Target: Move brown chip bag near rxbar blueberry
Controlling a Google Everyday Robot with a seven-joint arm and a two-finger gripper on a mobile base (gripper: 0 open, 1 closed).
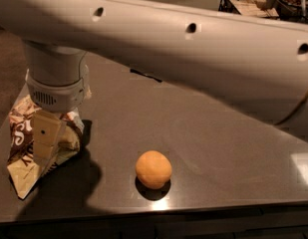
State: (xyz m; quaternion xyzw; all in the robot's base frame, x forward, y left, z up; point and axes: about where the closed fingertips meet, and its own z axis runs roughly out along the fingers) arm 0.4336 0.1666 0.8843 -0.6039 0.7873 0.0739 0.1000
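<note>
The brown chip bag (22, 139) lies crumpled at the table's left edge, brown and cream with white lettering. My gripper (48, 137) hangs from the thick white wrist (58, 86) and is down on the bag's right half, covering part of it. The rxbar blueberry is hidden behind my white arm (193, 49), which crosses the whole upper part of the view; only a thin dark sliver (143, 75) shows under the arm where the bar lay.
An orange ball (153, 169) sits on the dark grey table (223, 143) near its front edge, right of the bag. A black wire basket (243, 1) with goods stands at the far back right. The table's left edge runs just beside the bag.
</note>
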